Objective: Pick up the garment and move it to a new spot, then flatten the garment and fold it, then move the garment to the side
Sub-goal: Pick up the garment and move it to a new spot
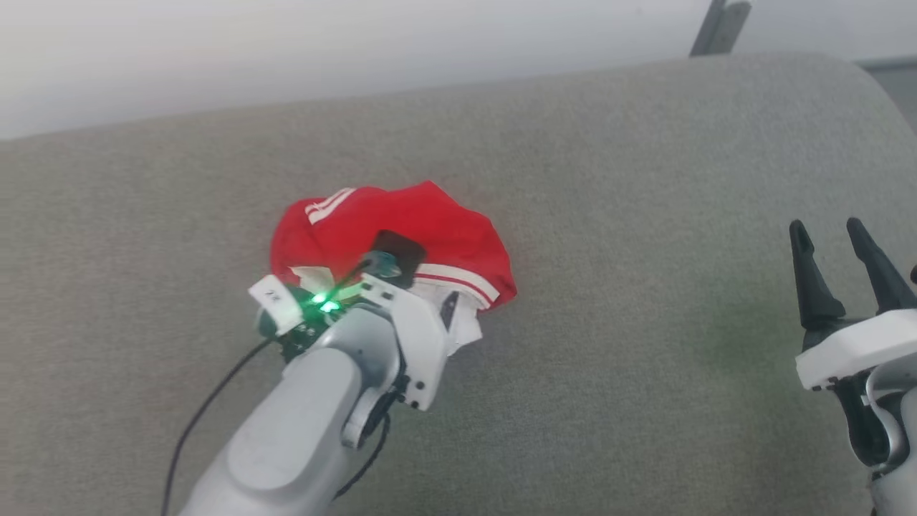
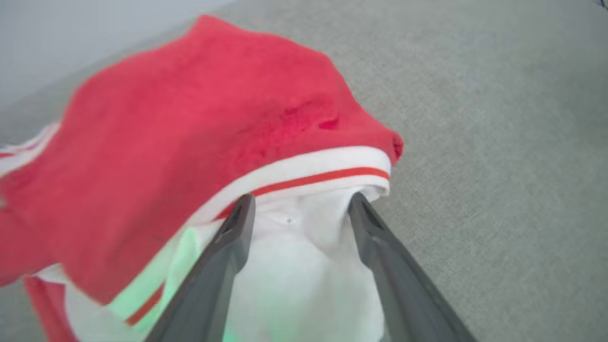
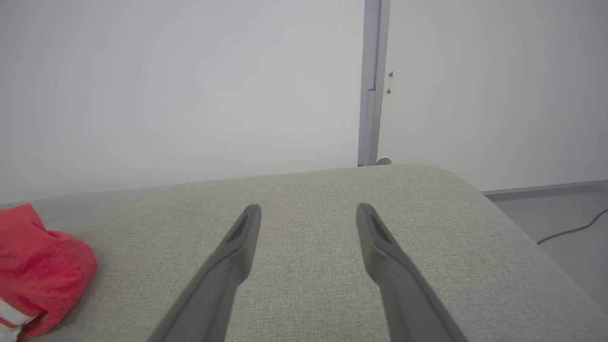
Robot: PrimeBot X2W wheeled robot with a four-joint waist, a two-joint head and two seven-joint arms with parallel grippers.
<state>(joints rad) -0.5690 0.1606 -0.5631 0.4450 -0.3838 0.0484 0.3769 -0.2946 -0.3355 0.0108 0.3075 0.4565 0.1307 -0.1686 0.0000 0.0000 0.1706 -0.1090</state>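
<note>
Left gripper [image 2: 301, 204] spread wide against crumpled red shirt [image 2: 190, 118], clamping nothing.
Between its fingers [image 2: 228, 251], white fabric [image 2: 304, 266]; right gripper [image 3: 308, 211] likewise spread, empty, above grey cushion [image 3: 451, 213].

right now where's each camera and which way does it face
Head view: on the head, facing down at grey cushion and garment; left forearm, right gripper show.
Left wrist view: left wrist, close on the garment; left gripper open, its white fabric between.
Right wrist view: right wrist, facing across the cushion to the wall; right gripper open.
All three share the garment.
</note>
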